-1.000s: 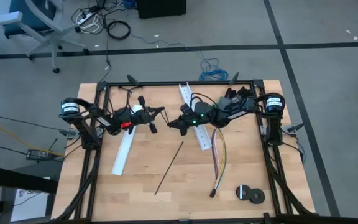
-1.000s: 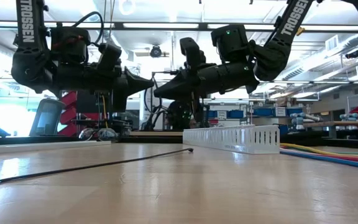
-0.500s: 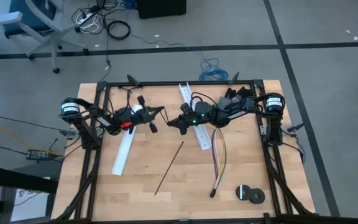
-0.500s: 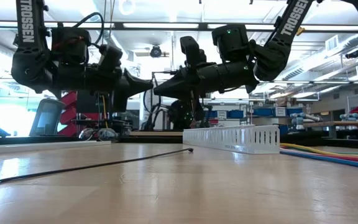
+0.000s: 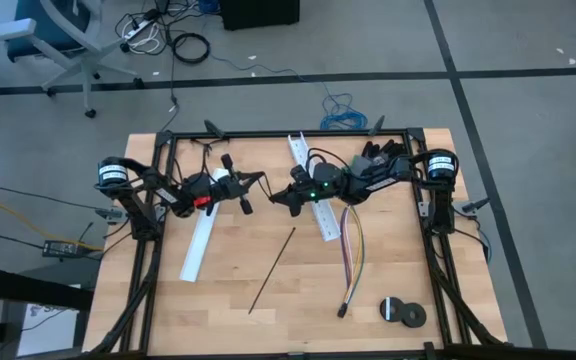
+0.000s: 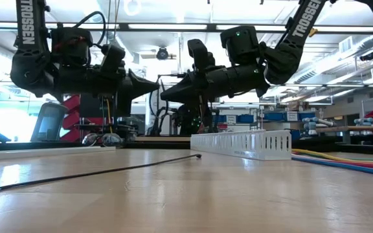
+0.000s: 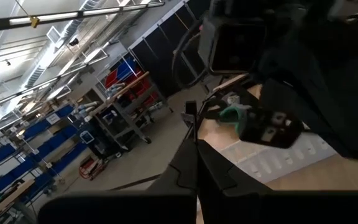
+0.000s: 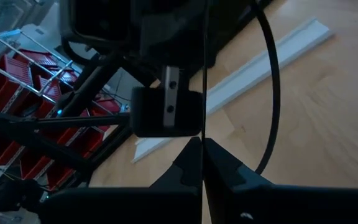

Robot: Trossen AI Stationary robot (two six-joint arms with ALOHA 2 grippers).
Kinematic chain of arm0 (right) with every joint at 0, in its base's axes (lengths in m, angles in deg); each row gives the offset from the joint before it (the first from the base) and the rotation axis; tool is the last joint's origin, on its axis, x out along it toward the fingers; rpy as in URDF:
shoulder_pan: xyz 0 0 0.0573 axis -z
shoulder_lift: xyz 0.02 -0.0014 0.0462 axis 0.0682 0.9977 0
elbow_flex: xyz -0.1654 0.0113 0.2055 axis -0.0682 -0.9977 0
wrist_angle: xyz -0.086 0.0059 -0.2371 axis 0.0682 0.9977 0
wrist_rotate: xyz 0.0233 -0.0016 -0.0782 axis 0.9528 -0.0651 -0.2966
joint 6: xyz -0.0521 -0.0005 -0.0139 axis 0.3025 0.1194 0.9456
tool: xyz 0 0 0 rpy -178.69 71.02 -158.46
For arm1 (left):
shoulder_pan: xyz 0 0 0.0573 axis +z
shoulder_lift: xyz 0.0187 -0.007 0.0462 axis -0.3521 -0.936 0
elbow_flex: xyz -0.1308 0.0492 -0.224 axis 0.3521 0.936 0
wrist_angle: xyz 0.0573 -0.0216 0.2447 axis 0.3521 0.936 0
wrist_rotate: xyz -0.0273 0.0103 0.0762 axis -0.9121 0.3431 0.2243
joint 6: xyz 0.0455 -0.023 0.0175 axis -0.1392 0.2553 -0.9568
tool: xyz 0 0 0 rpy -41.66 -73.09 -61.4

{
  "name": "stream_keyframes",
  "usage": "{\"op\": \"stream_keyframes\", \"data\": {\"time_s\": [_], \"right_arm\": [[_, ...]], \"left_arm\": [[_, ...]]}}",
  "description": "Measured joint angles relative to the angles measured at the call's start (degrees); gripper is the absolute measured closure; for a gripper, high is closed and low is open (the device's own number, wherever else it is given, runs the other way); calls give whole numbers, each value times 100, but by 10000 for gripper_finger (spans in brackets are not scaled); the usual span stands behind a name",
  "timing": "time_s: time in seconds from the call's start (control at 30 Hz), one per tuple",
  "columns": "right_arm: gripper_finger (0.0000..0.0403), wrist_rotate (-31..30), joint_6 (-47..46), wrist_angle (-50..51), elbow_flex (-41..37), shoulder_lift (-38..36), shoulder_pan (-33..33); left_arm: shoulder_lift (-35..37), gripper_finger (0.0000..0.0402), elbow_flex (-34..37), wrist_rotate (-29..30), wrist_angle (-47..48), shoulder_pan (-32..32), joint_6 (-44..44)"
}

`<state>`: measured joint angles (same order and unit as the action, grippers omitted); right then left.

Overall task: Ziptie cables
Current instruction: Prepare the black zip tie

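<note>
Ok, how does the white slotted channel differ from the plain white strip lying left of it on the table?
In the high view, the slotted channel lies under the right gripper, while the plain white strip lies under the left gripper. The slotted channel leans towards the picture's top left; the plain strip leans towards the top right. In the low view the slotted channel shows upright, toothed walls; the plain strip looks smooth. Both are long, white and resting on the wooden table.

Light wooden table top (image 5: 298,290), white slotted plastic channel (image 5: 313,198), plain white flat strip (image 5: 200,245), black tape roll (image 5: 404,312) near one corner
</note>
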<state>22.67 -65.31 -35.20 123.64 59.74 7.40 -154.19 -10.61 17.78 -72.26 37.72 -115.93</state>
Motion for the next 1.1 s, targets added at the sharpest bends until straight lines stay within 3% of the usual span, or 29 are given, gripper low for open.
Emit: {"op": "stream_keyframes", "data": {"time_s": [0.23, 1.1], "right_arm": [[403, 71, 105, -3, 0, 0, 7], [403, 310, 155, -8, 0, -1, 52]], "left_arm": [[0, 401, 276, 61, -273, 0, -20], [2, 401, -3, -394, -11, -2, 49]]}}
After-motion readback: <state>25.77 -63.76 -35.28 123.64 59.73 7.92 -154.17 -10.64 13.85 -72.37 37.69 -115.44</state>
